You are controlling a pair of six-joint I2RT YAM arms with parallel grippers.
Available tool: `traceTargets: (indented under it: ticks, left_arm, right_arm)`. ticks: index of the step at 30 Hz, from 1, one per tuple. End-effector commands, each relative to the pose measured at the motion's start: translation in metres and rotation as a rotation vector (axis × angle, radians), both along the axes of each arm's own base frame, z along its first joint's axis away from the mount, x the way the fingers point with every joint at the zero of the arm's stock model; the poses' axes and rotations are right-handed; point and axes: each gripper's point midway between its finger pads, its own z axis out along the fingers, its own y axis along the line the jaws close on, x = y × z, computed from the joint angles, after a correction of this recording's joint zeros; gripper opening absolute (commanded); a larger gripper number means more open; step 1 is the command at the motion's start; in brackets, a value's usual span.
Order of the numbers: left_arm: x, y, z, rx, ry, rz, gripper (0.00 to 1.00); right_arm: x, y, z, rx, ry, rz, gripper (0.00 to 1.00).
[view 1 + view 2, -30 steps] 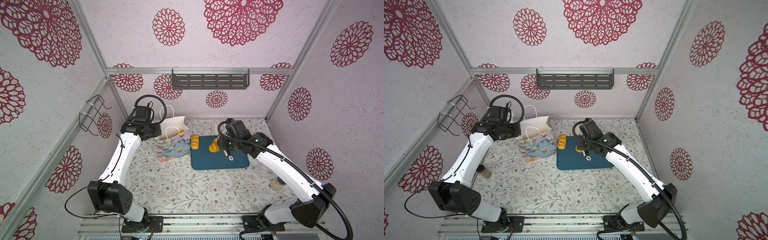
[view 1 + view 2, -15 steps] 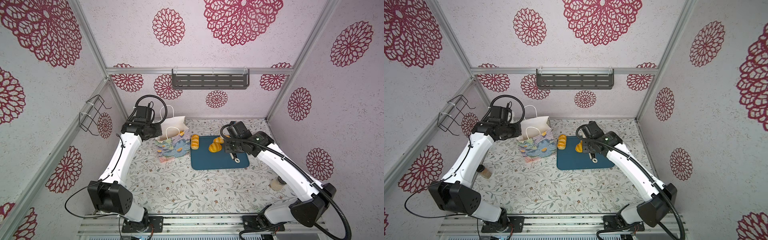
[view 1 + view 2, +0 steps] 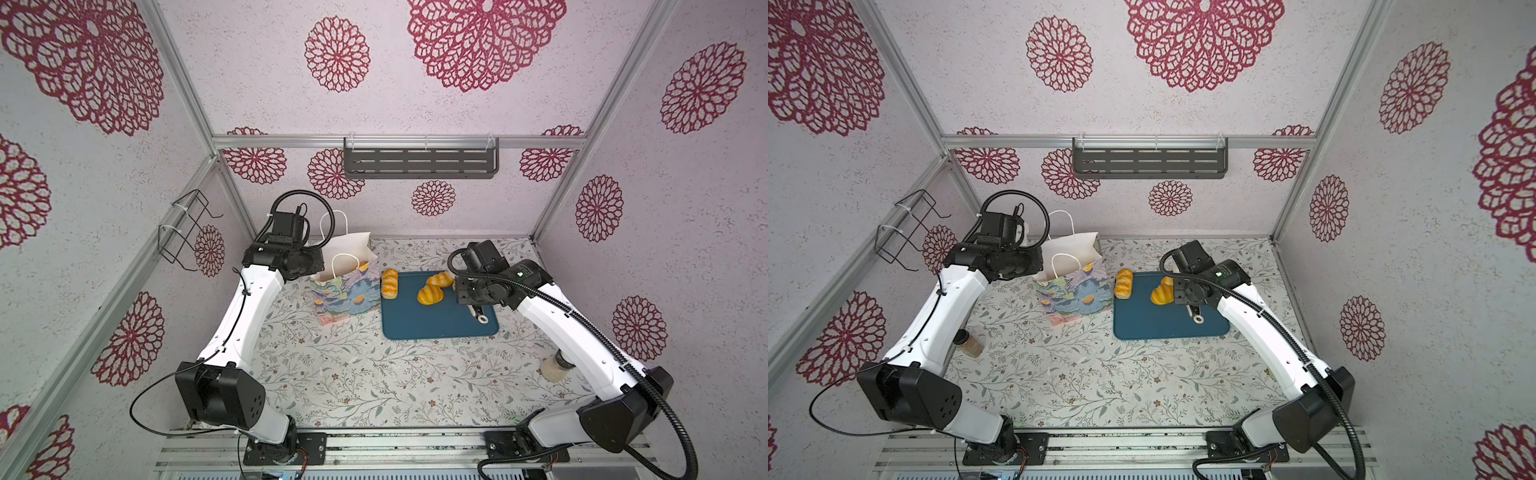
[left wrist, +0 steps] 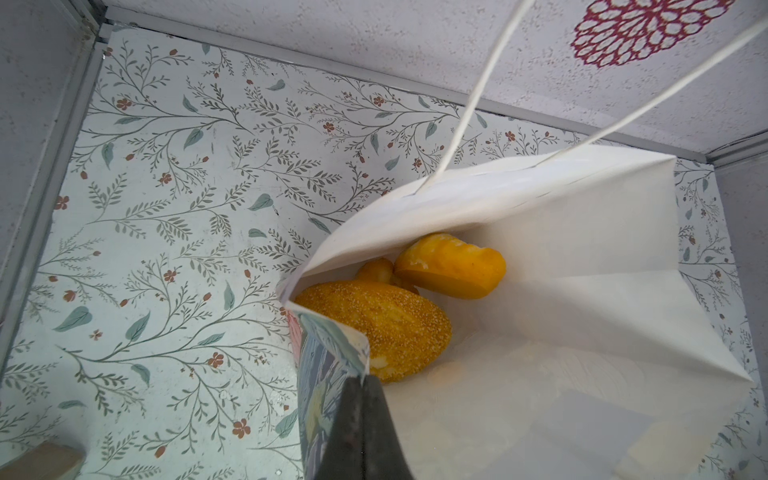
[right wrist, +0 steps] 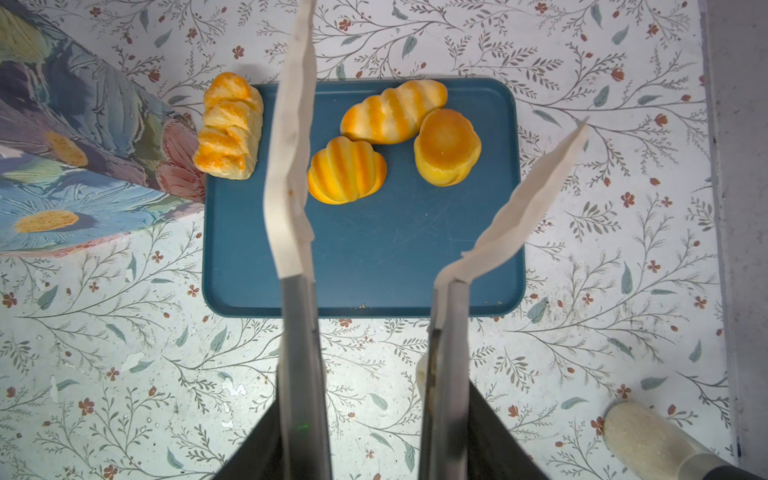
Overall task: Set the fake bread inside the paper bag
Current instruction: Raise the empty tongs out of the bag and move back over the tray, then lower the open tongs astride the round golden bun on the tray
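The paper bag (image 3: 347,286) (image 3: 1071,286) stands upright left of the teal tray (image 3: 436,324). My left gripper (image 4: 361,386) is shut on the bag's flowered rim (image 4: 332,345). Inside the bag lie a seeded loaf (image 4: 386,328) and two smaller fake breads (image 4: 453,266). My right gripper (image 5: 374,399) holds the cream-coloured tongs (image 5: 291,166), whose tips stand apart with nothing between them. Below the tips, on the tray (image 5: 374,257), lie a striped roll (image 5: 394,111), a shell-shaped roll (image 5: 347,170) and a round bun (image 5: 446,147). A twisted pastry (image 5: 228,126) rests at the tray's edge beside the bag (image 5: 75,158).
A pale jar (image 3: 557,365) stands under my right arm near the right wall. A small brown jar (image 3: 969,343) stands by my left arm. A grey shelf (image 3: 419,160) hangs on the back wall and a wire rack (image 3: 183,232) on the left wall.
My right arm has shifted to the right over the tray, and the tongs' tips have spread wider. The left arm and the bag have stayed put.
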Motion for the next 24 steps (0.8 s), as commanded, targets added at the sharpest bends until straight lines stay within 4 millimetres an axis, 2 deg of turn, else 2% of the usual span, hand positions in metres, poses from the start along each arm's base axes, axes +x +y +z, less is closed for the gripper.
traceTargets:
  ticks: [1, 11, 24]
  left_arm:
    - [-0.005, -0.004, -0.011, 0.015, 0.039, -0.021, 0.00]
    - [-0.006, -0.005, -0.012, 0.020, 0.039, -0.024, 0.00]
    - [-0.005, -0.004, -0.013, 0.028, 0.042, -0.019, 0.00]
  right_arm:
    - [-0.002, -0.007, -0.002, -0.036, 0.024, 0.023, 0.54]
    - [-0.001, -0.016, -0.023, -0.092, 0.080, 0.042, 0.54]
    - [0.011, -0.024, -0.062, -0.167, 0.179, 0.048, 0.54]
